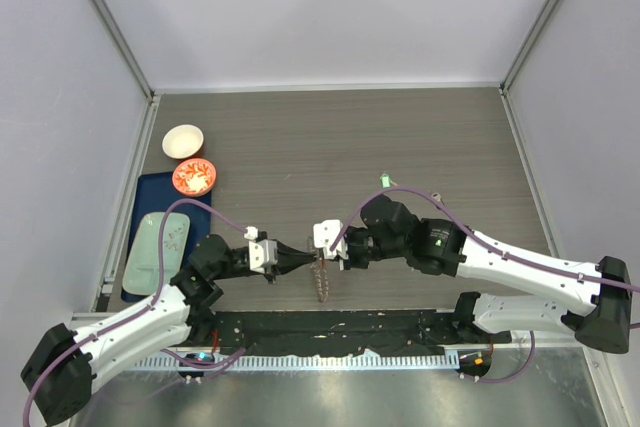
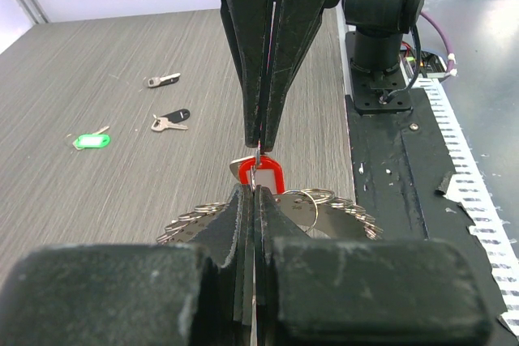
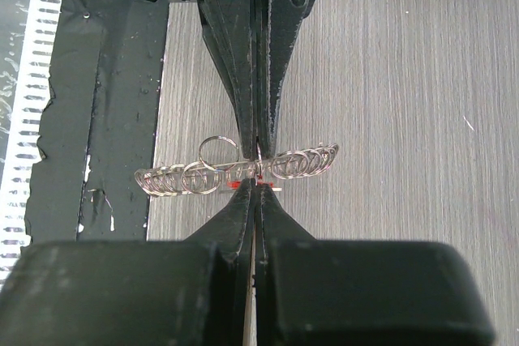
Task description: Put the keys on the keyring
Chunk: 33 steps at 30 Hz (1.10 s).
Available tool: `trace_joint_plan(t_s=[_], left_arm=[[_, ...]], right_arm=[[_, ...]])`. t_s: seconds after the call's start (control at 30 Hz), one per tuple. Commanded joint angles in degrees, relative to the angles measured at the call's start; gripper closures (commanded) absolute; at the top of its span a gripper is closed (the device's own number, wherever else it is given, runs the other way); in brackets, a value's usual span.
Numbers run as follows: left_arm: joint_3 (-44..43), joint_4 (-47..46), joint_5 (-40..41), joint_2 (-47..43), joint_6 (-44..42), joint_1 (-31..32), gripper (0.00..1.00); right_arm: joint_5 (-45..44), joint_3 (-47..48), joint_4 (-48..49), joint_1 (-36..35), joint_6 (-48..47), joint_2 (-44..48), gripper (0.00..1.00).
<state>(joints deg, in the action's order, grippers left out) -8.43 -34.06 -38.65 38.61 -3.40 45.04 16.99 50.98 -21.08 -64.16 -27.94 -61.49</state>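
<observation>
At the edge of the keyring (image 3: 308, 164), left gripper (image 2: 255, 194) and right gripper (image 3: 258, 192) meet fully closed at the red key (image 2: 272, 174), holder unclear; threading wants tiny, aligned moves.

red key (image 2: 274, 169): I see its red tag and part of the metal behind it; the blade is hidden between the meeting fingertips.
grip on it: I cannot tell whether the left gripper (image 2: 255, 190) or the right gripper (image 2: 261, 148) pinches it.
keyring (image 2: 345, 213): its near half shows clear of my left gripper.
green key (image 1: 384, 180): overhead, too small to make out.
</observation>
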Motion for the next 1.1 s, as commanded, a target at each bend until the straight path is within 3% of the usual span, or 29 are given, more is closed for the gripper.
trace_joint_plan(t_s=[0.0, 0.4, 0.67, 1.07], left_arm=[[-0.5, -5.6, -1.2, -0.4, 0.5, 0.3, 1.00], [-0.5, -4.2, 1.2, -1.4, 0.0, 0.3, 1.00], [-0.3, 3.9, 12.5, -7.7, -2.7, 0.2, 1.00], [2.0, 6.9, 20.8, -17.5, -2.5, 0.2, 1.00]], right_arm=[[-0.6, 0.3, 1.9, -0.4, -0.5, -0.3, 0.99], [-2.4, 0.3, 1.7, -0.4, 1.2, 0.2, 0.99], [-12.6, 1.5, -2.4, 0.0, 10.5, 0.1, 0.99], [-15.3, 4.2, -8.7, 4.4, 16.3, -6.2, 0.99]])
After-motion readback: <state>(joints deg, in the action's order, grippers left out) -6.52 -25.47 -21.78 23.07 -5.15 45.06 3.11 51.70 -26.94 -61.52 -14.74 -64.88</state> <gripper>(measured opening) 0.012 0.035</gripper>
